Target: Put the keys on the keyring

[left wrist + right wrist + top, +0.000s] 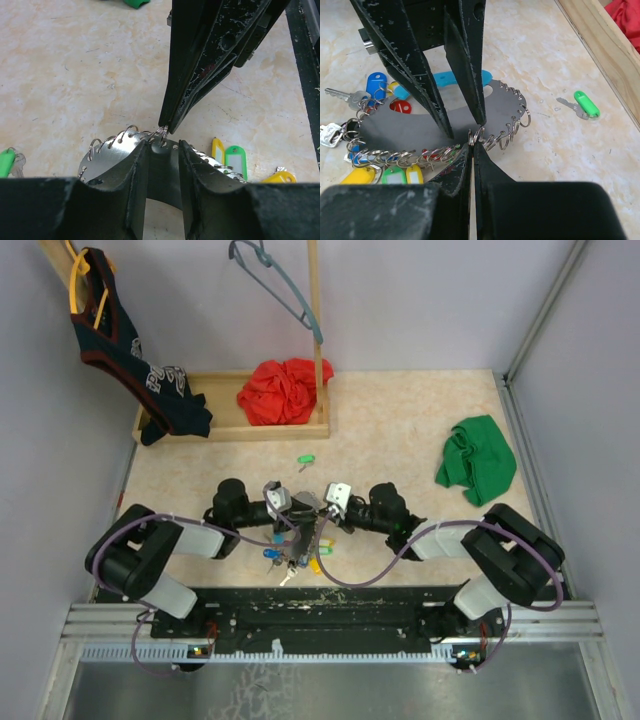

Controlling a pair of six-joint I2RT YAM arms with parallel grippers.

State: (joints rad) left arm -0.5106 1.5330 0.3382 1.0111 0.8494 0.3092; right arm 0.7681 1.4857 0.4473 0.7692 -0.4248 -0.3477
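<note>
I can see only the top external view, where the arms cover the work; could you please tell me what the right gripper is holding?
Observer: The right gripper is shut on one small split ring at the rim of the keyring.
Operator: Thank you; and the left gripper?
Observer: Its jaws stand apart, fingertips close to the keyring's grey band beside that ring.
Operator: Is any spot on the rim free?
Observer: The rim rings nearest the loose green-tagged key look bare.

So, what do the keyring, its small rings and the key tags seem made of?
The keyring looks like sheet metal, with dull grey sheen, though plastic is possible; its light-blue section looks like smooth plastic. The small rings look like shiny steel wire. The key tags look like glossy moulded plastic.
</note>
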